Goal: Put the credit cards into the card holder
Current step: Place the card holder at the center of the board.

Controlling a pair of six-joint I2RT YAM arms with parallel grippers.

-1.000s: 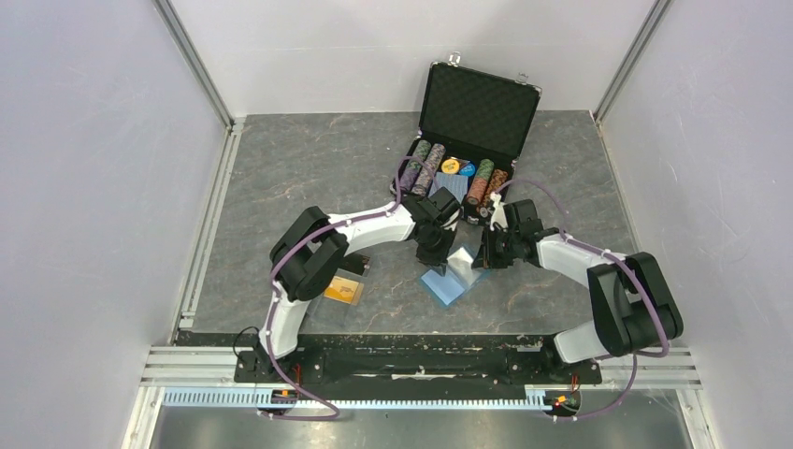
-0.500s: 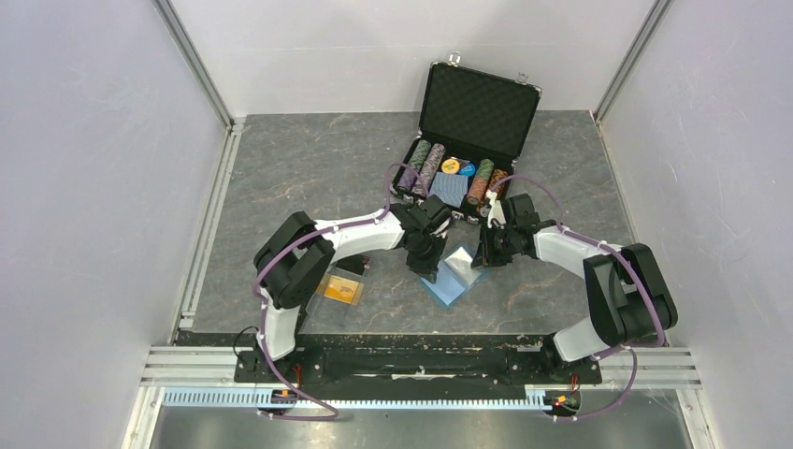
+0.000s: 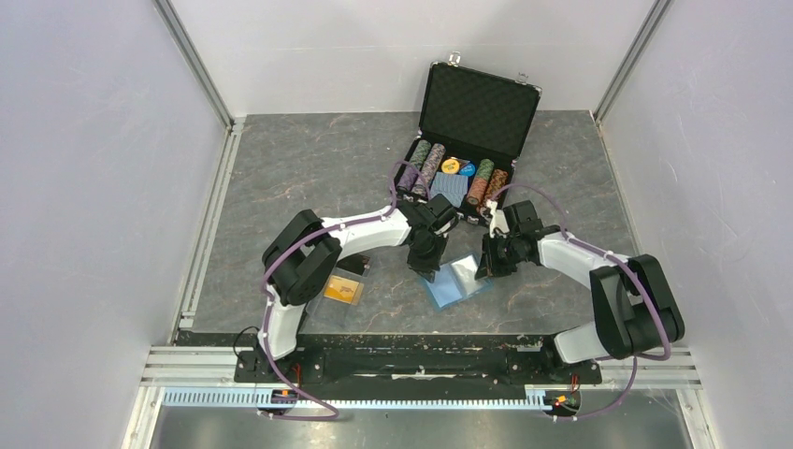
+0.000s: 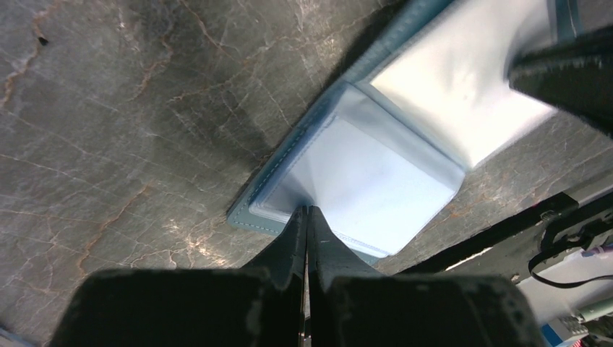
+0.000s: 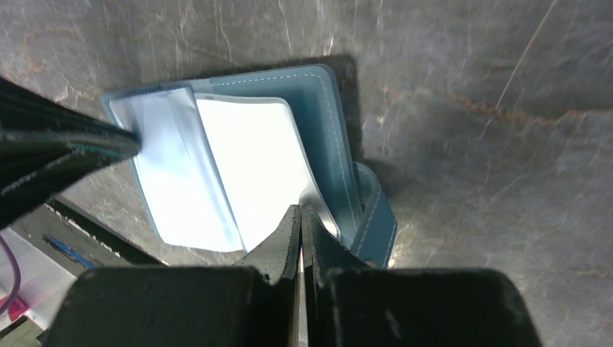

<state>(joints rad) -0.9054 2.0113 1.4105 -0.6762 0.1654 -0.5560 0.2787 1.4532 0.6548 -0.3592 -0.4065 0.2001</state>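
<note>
One card holder (image 3: 455, 281) lies spread open on the grey marbled table (image 3: 299, 178), between your two grippers. It has a teal-blue outer skin with pale stitching and paler blue pocket leaves inside, and a snap tab (image 5: 376, 217) curls off one edge. Your left gripper (image 4: 307, 215) has its jaws pressed together, the tips resting at one edge of a pale leaf. Your right gripper (image 5: 300, 214) is closed the same way, its tips at the edge of the opposite leaf. Neither wrist view shows whether a leaf is pinched between the fingers or only touched. Of the credit cards you can count one for certain — an orange-gold card (image 3: 343, 290) lying flat beside the left arm, well apart from the holder. A dark shape sits just behind it, half under the arm, too hidden to name. At the far side one black case (image 3: 479, 110) stands open, holding four rows of striped poker chips (image 3: 423, 166) around one blue patterned deck (image 3: 450, 189).
</note>
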